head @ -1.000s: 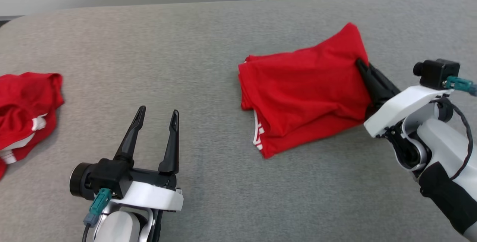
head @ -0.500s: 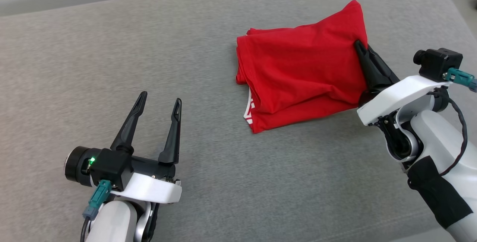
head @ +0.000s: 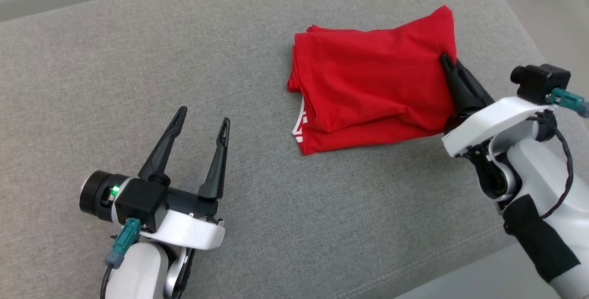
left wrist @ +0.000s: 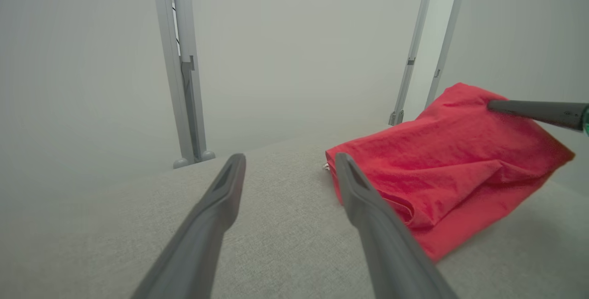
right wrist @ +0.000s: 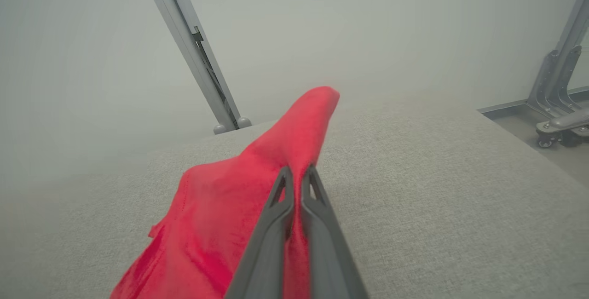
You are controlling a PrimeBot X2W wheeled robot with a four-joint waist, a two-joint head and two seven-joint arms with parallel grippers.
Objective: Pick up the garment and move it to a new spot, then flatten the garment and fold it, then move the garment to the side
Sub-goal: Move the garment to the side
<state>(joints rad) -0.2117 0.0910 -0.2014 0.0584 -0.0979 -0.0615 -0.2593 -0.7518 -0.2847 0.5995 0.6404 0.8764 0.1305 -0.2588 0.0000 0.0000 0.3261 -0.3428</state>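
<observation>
A grey woven fabric surface [head: 257, 225] with a rounded far-right corner spreads wide. Behind it stands a plain pale wall [left wrist: 294, 37] with slim grey metal uprights [left wrist: 181, 73]. At far right, light floor [head: 547, 18] and what looks like a castered base [right wrist: 554, 133].

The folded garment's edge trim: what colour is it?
White striped trim on the red folded garment, clearest in the head view.

Nothing legible; the white marks [head: 299, 129] on the garment [head: 372, 78] cannot be read.

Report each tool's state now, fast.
Left tool: open, holding nothing.
Right tool: shut on the garment.
</observation>
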